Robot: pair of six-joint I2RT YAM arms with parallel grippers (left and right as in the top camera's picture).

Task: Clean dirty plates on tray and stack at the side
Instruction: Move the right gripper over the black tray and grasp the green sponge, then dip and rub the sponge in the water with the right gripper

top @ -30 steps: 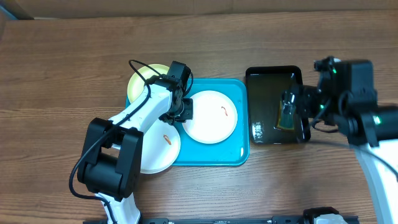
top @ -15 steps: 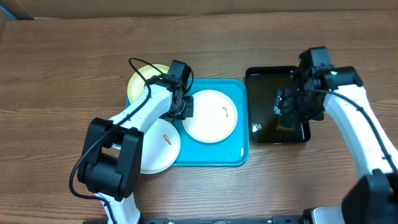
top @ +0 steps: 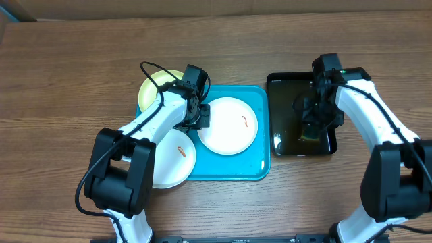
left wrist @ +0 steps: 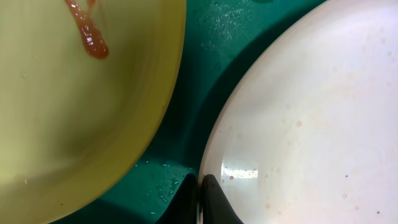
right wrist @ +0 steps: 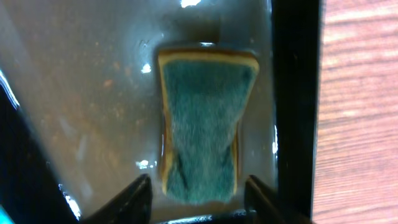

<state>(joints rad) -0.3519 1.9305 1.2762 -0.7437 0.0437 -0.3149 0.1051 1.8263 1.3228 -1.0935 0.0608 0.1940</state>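
Note:
The turquoise tray point(top: 263, 135) carries a white plate point(top: 229, 128) with an orange smear. A second smeared white plate point(top: 172, 162) overhangs its lower left, and a yellow-green plate point(top: 150, 89) its upper left. My left gripper point(top: 201, 120) is shut on the left rim of the middle white plate point(left wrist: 298, 124). The left wrist view shows the thin rim pinched between the fingers, with the smeared yellow-green plate point(left wrist: 74, 124) to the left. My right gripper point(right wrist: 198, 190) is open low over a green-and-yellow sponge point(right wrist: 205, 118); a finger stands either side of it with gaps.
The sponge point(top: 312, 130) lies in shallow liquid in a glossy black tray point(top: 287, 88) just right of the turquoise one, close to its right wall point(right wrist: 295, 93). Bare wooden table point(top: 67, 67) surrounds both trays.
My right arm has swung left over the black tray and come down onto the sponge, its jaws narrowing. The left arm and the plates have not moved.

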